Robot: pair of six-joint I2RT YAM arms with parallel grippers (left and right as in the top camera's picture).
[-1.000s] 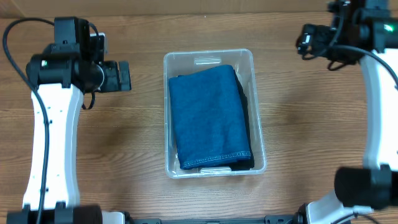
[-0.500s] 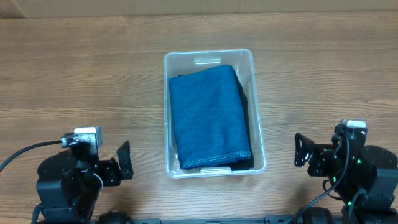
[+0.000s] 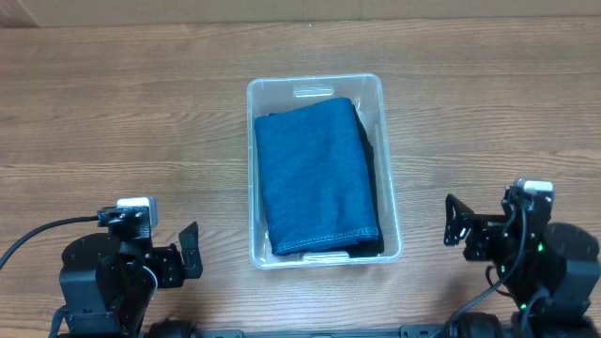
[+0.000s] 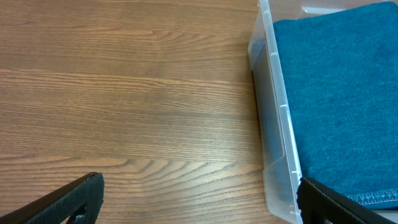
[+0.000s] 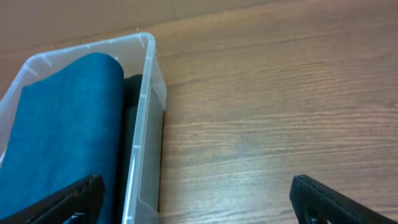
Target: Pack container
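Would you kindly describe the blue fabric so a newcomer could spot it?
In the middle of the wooden table stands the clear container. The blue fabric lies folded inside, filling most of it. Only it is blue; the item showing at its edge is dark.

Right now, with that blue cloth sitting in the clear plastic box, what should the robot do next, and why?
Probably just park both arms. The folded blue denim cloth lies flat inside the clear plastic rectangular bin, and the left tool and right tool are open, empty and well apart from the bin, so the packing looks finished.
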